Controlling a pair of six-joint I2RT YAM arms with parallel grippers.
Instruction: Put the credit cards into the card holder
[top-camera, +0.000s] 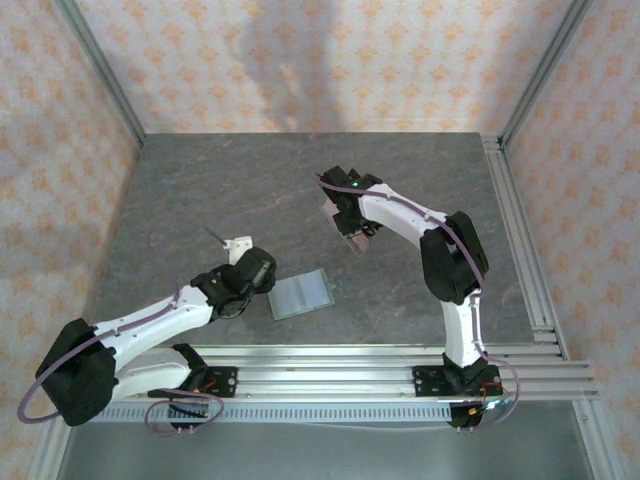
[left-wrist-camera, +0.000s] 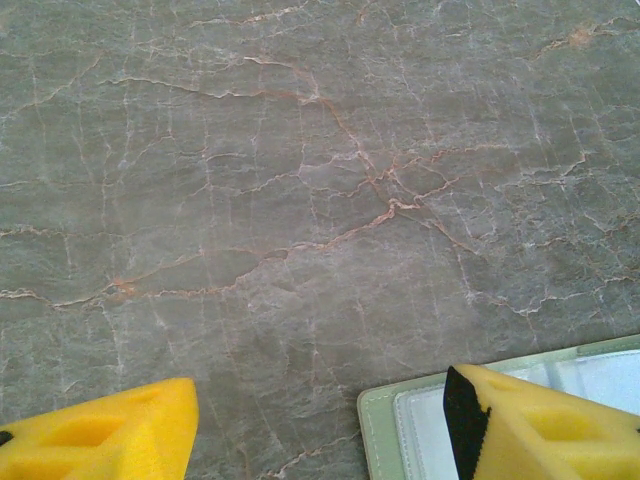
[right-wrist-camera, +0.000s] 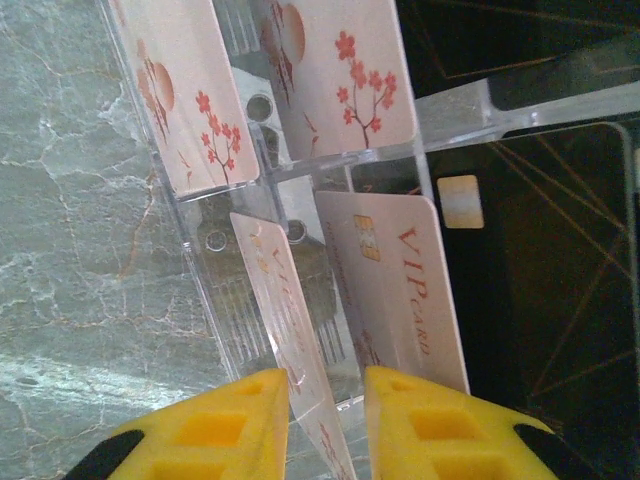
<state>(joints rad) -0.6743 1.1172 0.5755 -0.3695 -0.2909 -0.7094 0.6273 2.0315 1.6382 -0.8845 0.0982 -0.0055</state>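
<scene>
The sage-green soft folding wallet (top-camera: 302, 293) is laid open near the middle of the grey stone table's (top-camera: 200, 190) near edge, partly beneath one finger (left-wrist-camera: 540, 430) of the widely spread left gripper (left-wrist-camera: 320, 405). Near the table's middle, pale pink blossom-printed cards (right-wrist-camera: 355, 70) are stood in a clear acrylic rack (right-wrist-camera: 455, 110). One card (right-wrist-camera: 275, 300) is straddled by the narrowly parted right gripper (right-wrist-camera: 328, 385); whether it is pinched cannot be told.
</scene>
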